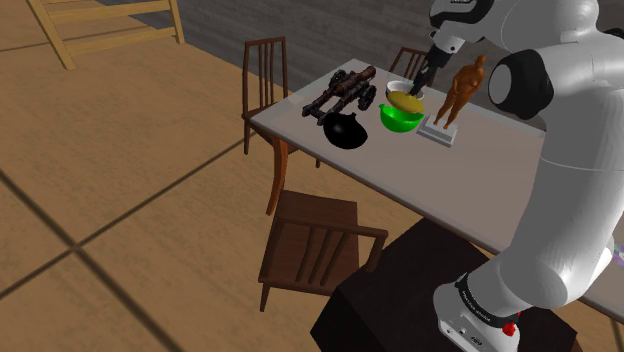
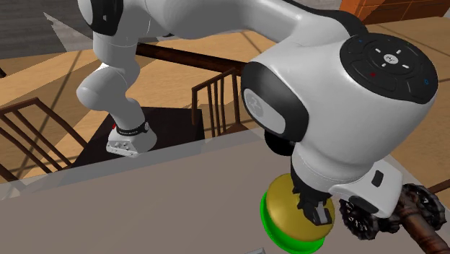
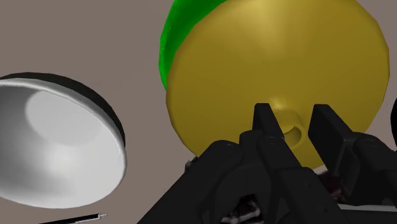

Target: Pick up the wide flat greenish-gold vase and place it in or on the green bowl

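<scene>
the black gripper (image 3: 294, 113) is open around the flat greenish-gold vase (image 3: 273, 57) at its short neck, with it level and centred on the green bowl (image 3: 173, 41), whose rim peeks from under it, a position apparently chosen so it will sit squarely.

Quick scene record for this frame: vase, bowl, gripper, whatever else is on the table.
object: greenish-gold vase, wide and flat
vase position: resting on the green bowl
gripper: gripper directly over the vase, at its small neck
surface: grey table
beside the green bowl: white bowl
also on the table: toy cannon, black pot, brown figurine
</scene>
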